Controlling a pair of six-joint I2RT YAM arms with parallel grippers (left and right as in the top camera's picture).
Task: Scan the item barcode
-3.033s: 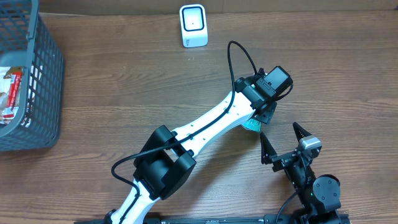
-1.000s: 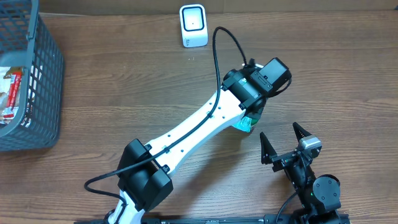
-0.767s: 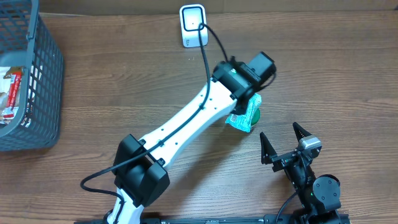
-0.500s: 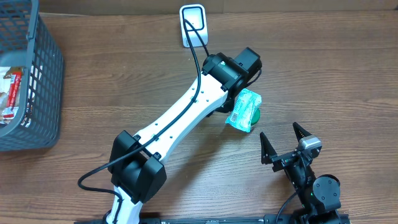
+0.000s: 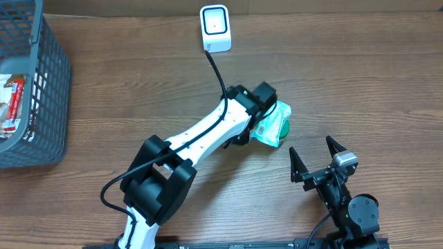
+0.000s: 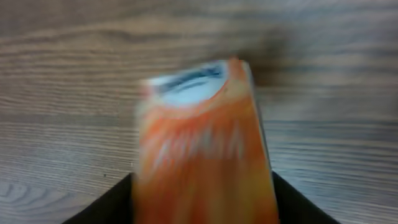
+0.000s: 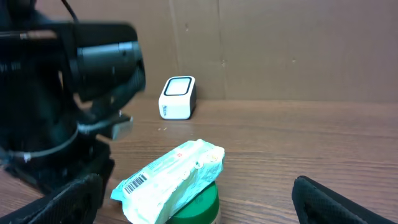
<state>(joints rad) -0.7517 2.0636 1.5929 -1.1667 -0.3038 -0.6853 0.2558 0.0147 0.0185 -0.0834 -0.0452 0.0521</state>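
The soft, crinkly white-and-green plastic packet [image 5: 275,124], at 3 o'clock from centre, lies on a round green tub [image 7: 199,208]. It is probably light, floppy and slippery, so pinch an end seam. The left gripper [image 5: 261,119] is at its 9 o'clock end, hold unclear. The right gripper [image 5: 311,148] is spread wide and empty. The grey plastic mesh basket [image 5: 55,90] at 9 o'clock holds red-and-white wrapped packs [image 5: 10,104].
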